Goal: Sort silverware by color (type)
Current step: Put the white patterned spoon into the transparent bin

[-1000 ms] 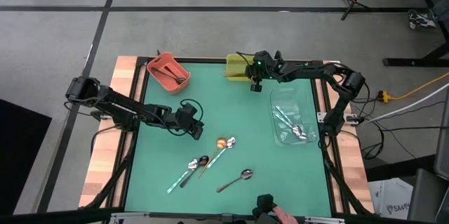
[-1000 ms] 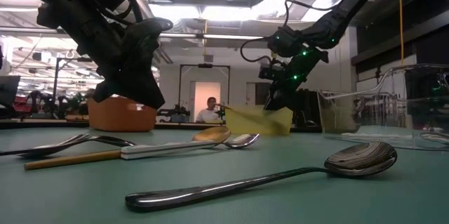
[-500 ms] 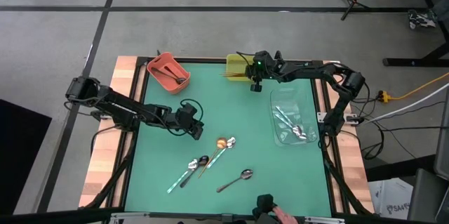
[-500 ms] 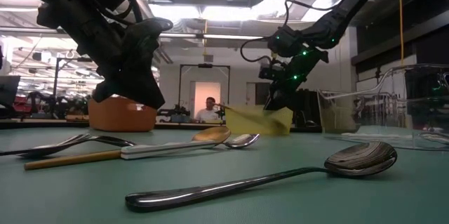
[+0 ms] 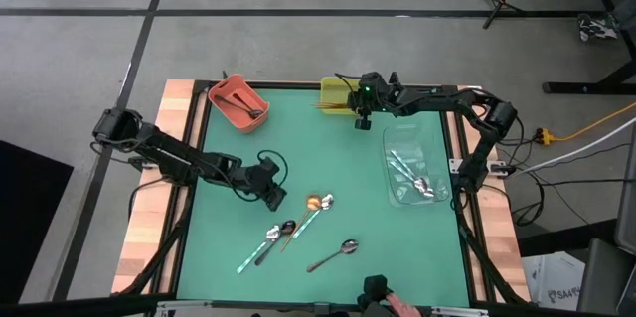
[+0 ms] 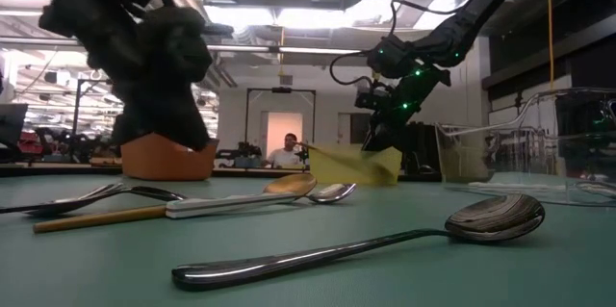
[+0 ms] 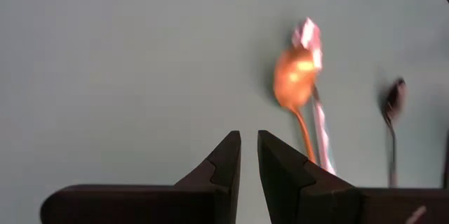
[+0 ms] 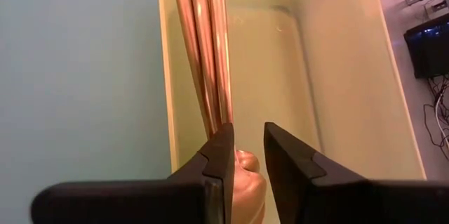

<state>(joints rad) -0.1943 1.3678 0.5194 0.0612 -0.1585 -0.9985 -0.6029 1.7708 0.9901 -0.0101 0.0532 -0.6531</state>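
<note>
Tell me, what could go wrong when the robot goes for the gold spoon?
1. The gold spoon lies right against a silver spoon, so the left gripper, nearby with its jaws almost together, might pinch or nudge both.
2. The right gripper hovers over the yellow bin, close to the copper spoons inside. A careless move there could catch them or shove the bin.
</note>
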